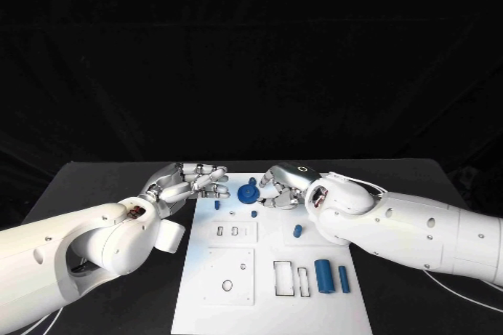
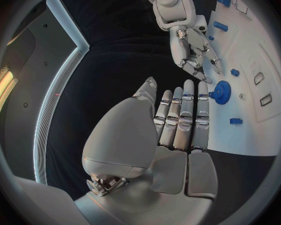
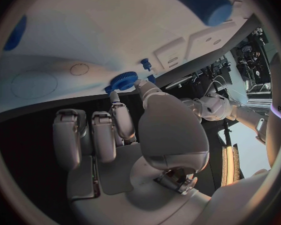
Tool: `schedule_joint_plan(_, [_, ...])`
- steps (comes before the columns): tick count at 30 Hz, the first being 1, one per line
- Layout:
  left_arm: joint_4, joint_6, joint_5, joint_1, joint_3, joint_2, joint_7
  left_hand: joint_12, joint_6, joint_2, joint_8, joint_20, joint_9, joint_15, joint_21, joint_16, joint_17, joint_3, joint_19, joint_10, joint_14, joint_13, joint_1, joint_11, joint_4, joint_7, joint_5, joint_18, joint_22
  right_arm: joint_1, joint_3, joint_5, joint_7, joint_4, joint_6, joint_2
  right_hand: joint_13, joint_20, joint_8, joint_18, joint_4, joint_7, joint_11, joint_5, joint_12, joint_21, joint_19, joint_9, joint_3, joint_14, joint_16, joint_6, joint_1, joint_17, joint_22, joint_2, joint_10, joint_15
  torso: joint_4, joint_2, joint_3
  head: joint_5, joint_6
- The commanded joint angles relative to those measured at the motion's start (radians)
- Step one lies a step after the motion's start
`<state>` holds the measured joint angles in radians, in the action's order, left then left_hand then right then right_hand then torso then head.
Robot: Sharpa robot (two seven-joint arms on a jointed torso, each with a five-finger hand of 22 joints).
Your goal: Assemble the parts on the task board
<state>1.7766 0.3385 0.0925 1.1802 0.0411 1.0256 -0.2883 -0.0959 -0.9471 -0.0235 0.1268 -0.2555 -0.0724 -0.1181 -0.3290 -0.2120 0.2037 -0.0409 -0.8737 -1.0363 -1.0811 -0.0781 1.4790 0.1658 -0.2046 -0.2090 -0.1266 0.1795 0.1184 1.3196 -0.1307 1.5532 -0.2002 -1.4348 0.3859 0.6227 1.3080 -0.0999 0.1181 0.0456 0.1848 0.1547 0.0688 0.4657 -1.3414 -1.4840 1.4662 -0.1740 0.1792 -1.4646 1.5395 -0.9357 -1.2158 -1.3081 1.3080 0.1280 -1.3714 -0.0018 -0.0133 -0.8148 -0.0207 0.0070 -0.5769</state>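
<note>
Black table [image 1: 105, 182] under a dark backdrop, with the white task board [image 1: 210, 313] across the lower middle of the frame.

Nearest, at lower right of the board: two blue cylinders [image 1: 325, 275] lying side by side, next to empty rectangular slots. Further up, right of centre: a small blue piece [image 1: 298, 231] lying alone.

Further again, at the board's upper edge: the blue gear [image 1: 247, 194], and just left of it a small blue peg [image 1: 217, 203].

Left of the gear, the left hand [image 1: 194, 181]: released, fingers stretched toward the gear and apart from it, holding nothing.

Right of the gear, the right hand [image 1: 285, 186]: also released, fingers spread and bent down over the gear, nothing grasped. Cannot tell if one fingertip touches the gear's rim.

Judging from this: early in the task, with most parts loose and the slots unfilled. Step in hand seems to be moving the right hand away from the gear.

Next move probably calls for closing thumb and fingers on a small blue piece without pushing the gear aside or knocking the peg, then lifting straight. Left hand better kept clear.
</note>
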Motion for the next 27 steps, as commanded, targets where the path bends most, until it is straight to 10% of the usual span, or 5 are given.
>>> schedule_joint_plan(1, [-0.002,-0.025,-0.002,0.001,0.001,-0.001,-0.008,0.003,0.001,0.001,-0.006,-0.001,0.001,-0.001,0.001,0.005,0.001,0.001,-0.003,0.005,0.004,0.001,0.007,0.0,0.008,-0.006,-0.003,0.005,-0.001,0.012,0.003,-0.073,0.047,-0.049,0.041,0.052,0.017,-0.004,-0.009,-0.016,-0.019,-0.001,0.0,-0.024,-0.001,-0.001,0.031,-0.001,-0.002,-0.094,0.001,-0.007,-0.021,-0.214,0.171,0.012,-0.004,-0.002,-0.0082,0.007,-0.0013,-0.002,0.001])
schedule_joint_plan(11, [-0.012,-0.044,-0.002,0.001,0.001,-0.009,-0.014,0.004,-0.002,-0.004,-0.007,-0.001,0.0,0.0,0.002,0.008,0.003,0.002,-0.003,0.001,0.004,0.0,0.014,-0.002,0.016,-0.002,-0.003,0.005,-0.003,0.03,0.006,-0.325,0.207,-0.11,0.004,0.253,0.025,0.004,-0.028,-0.01,-0.073,-0.02,-0.015,-0.156,-0.008,0.019,0.015,0.0,-0.01,-0.092,-0.004,-0.01,-0.092,-0.206,0.153,0.025,-0.013,-0.015,-0.0185,0.022,-0.0036,-0.02,0.003])
schedule_joint_plan(27, [-0.027,-0.051,-0.001,0.0,0.0,-0.02,-0.013,0.004,-0.004,-0.004,-0.007,-0.001,0.0,0.001,0.002,0.008,0.004,0.002,-0.003,-0.001,0.003,0.0,0.017,-0.003,0.018,-0.001,-0.003,0.005,-0.003,-0.004,0.005,-0.335,0.287,-0.003,-0.008,0.334,0.021,0.013,-0.05,-0.01,-0.102,-0.022,-0.019,-0.15,-0.002,0.02,0.016,0.005,-0.015,-0.093,-0.002,0.014,-0.13,-0.21,0.155,0.023,-0.01,-0.02,-0.0216,0.025,-0.0092,-0.026,0.0])
